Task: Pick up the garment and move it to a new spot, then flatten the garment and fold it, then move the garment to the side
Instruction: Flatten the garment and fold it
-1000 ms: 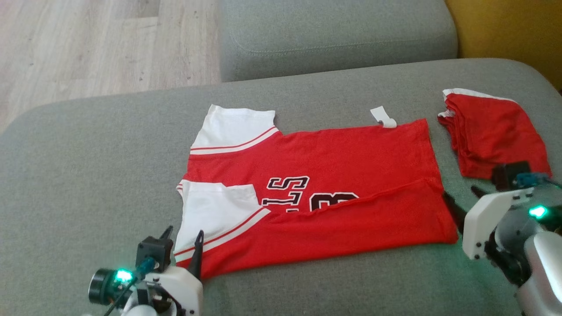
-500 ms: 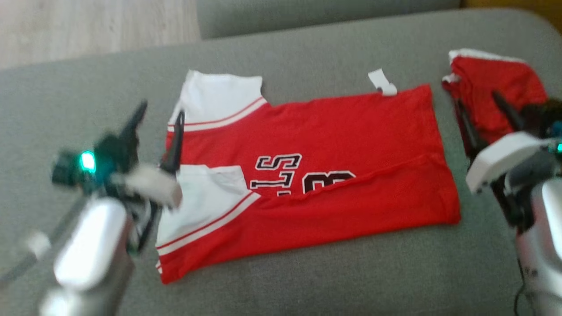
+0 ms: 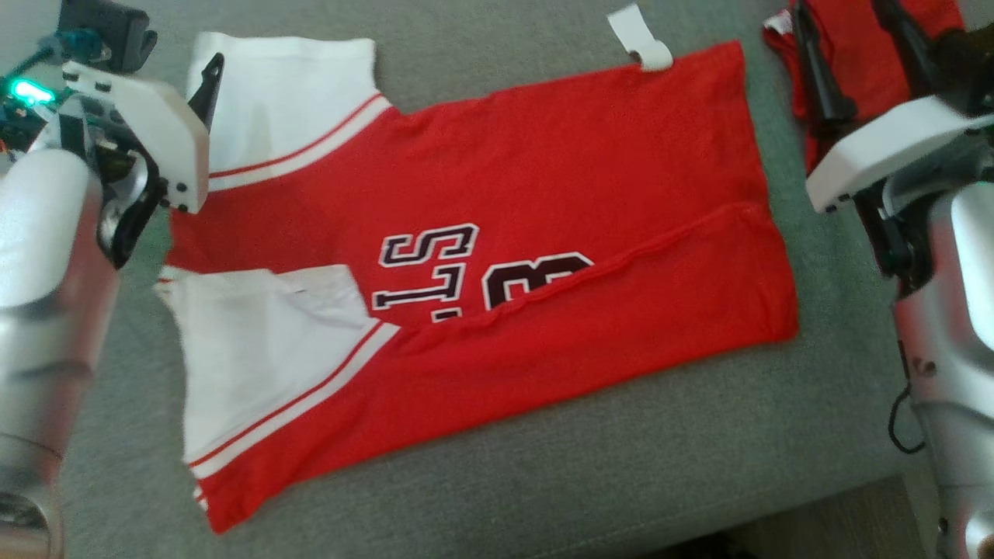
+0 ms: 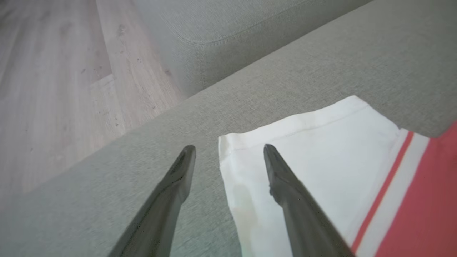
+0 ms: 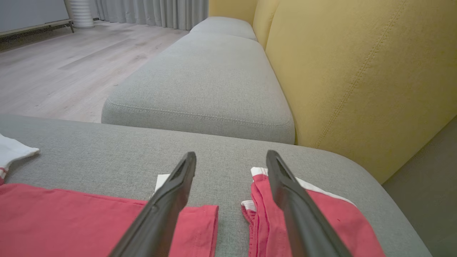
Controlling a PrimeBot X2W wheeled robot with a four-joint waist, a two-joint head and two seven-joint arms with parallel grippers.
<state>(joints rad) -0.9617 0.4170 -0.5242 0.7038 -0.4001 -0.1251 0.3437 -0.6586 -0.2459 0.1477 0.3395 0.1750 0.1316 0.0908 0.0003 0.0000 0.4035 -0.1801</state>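
Dark left claw [image 4: 229, 148], right claw [image 5: 231, 154] agape

Head camera: mounted high, facing steeply down at the sofa cushion [image 3: 543, 481]. Range is close, and the jersey [image 3: 543, 155] spans most of the frame.

Left wrist camera: low over the cushion, sighting along the left tool [image 4: 228, 150] across the white sleeve [image 4: 321, 160] toward the wooden floor [image 4: 53, 89].

Right wrist camera: low, sighting along the right tool [image 5: 230, 155] toward the yellow backrest [image 5: 357, 71].

Shared with the head view: the sleeve (left wrist); the white label [image 5: 161, 180] and second red garment [image 5: 321, 221] (right wrist).
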